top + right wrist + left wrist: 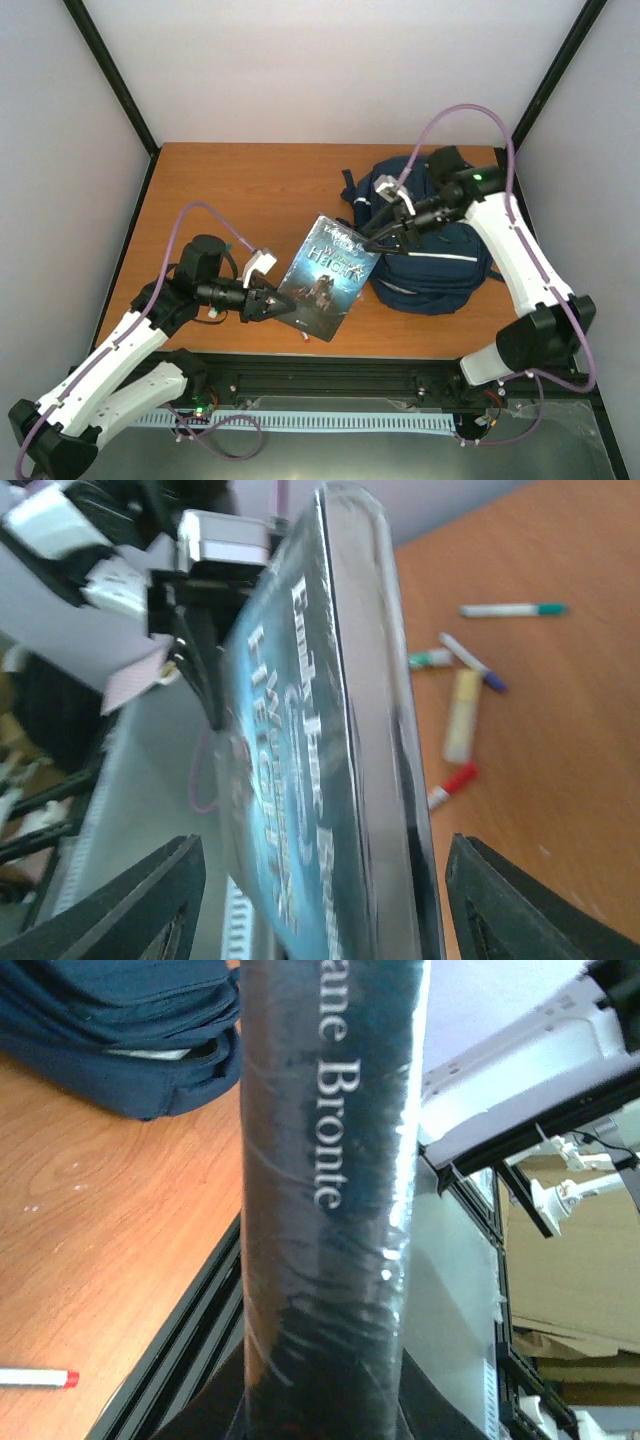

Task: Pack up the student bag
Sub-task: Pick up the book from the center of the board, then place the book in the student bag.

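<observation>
Orange-brown wooden tabletop [220, 190] fills the middle of the overhead view, with pale walls and black corner posts behind it.

At the lower left of that view the left arm reaches toward the centre. The left gripper [268, 303] is clamped on the lower left edge of a dark paperback book [328, 275] with a blue-grey cover. Its wrist view shows the book's spine running up the middle of the frame, lettered "Bronte". A red-capped marker [38, 1378] lies on the wood at the lower left of that frame.

The book sits at the centre of the overhead view, tilted, its upper right corner toward the bag.

Just right of the book, the right gripper [385, 240] is at that upper right corner. In its wrist view its two black fingers [140, 900] stand wide apart at the bottom of the frame. The book's edge runs between them, touching neither, so this gripper is open. A few more pens [470, 660] lie scattered on the table at the right of that frame.

The student bag [440, 265], navy with thin white stripes, lies on the table right of centre in the overhead view. It is partly under the right arm and just beside the book.
</observation>
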`<state>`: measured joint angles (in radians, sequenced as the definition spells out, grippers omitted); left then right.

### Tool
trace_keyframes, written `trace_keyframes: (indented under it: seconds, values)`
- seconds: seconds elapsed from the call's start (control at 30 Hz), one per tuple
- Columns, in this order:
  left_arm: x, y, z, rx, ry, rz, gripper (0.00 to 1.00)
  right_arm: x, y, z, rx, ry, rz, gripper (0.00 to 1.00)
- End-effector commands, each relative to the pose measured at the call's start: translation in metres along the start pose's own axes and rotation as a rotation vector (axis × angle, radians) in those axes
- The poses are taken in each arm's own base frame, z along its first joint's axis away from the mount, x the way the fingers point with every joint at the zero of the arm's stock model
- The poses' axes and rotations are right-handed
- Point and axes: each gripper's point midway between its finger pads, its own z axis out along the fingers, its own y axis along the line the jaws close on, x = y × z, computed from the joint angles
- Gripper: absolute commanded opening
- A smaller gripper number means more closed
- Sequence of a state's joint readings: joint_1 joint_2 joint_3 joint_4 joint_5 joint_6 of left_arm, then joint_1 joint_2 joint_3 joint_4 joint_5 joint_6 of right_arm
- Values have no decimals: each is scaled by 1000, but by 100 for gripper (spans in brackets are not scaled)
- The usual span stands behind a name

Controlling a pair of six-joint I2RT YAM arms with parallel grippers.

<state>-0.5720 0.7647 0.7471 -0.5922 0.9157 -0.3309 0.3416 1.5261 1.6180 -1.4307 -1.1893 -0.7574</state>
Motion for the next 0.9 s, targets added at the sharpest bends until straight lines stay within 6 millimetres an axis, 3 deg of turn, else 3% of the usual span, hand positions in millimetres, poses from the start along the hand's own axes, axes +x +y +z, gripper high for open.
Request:
trace_keyframes:
  seconds: [0.0,0.17,0.3,0.47,0.67,0.87]
  values:
    - [-24,-7,-8,-24,-102,14,1,11,-29,-47,304,-28,-82,69]
    - [-36,13,-6,-95,-194,-53,1,58,-51,-80,580,87,-88,67]
    - [-48,30,-9,-178,-266,-93,1,116,-69,-92,743,269,-42,63]
    - [-57,30,-8,-157,-310,-95,1,176,-83,-110,894,489,-49,55]
    - [-60,30,-7,-148,-322,-108,1,214,-92,-119,945,653,-94,43]
    - [-56,27,-9,-129,-331,-122,1,249,-114,-118,932,770,-98,40]
